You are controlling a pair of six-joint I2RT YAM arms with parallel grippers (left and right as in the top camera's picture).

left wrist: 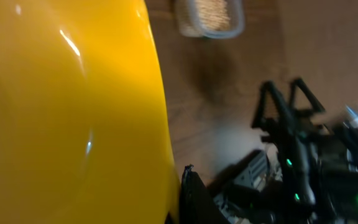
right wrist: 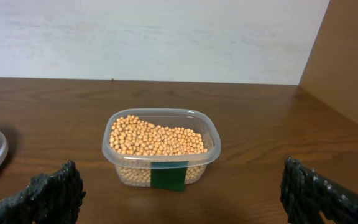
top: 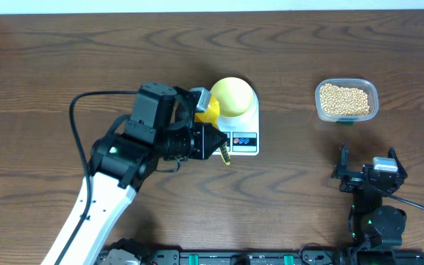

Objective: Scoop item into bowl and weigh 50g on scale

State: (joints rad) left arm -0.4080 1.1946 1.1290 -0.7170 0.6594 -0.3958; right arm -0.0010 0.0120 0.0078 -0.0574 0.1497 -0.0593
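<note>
The beans (right wrist: 157, 138) are small, hard and round, each one very light, so I judge that they roll away easily and no pincer can take them one by one; they must travel in the yellow scoop (top: 209, 112). They lie in the clear tub (top: 346, 101) at the far right of the desk (top: 50, 66), well apart from the scale (top: 247, 140), which stands in the middle with the bowl (top: 234, 96) on its platform. The scoop looks like stiff, smooth plastic, perhaps a little slippery, and the handle is the proper place to hold it. My left pincer (top: 219, 143) is pressed together on that handle, over the left side of the scale, and the scoop's cup is just beside the bowl's left rim. Whether beans are in the scoop or in the bowl, I cannot tell. My right pincer (top: 368, 162) stands spread wide and holds nothing, on the near side of the tub.
</note>
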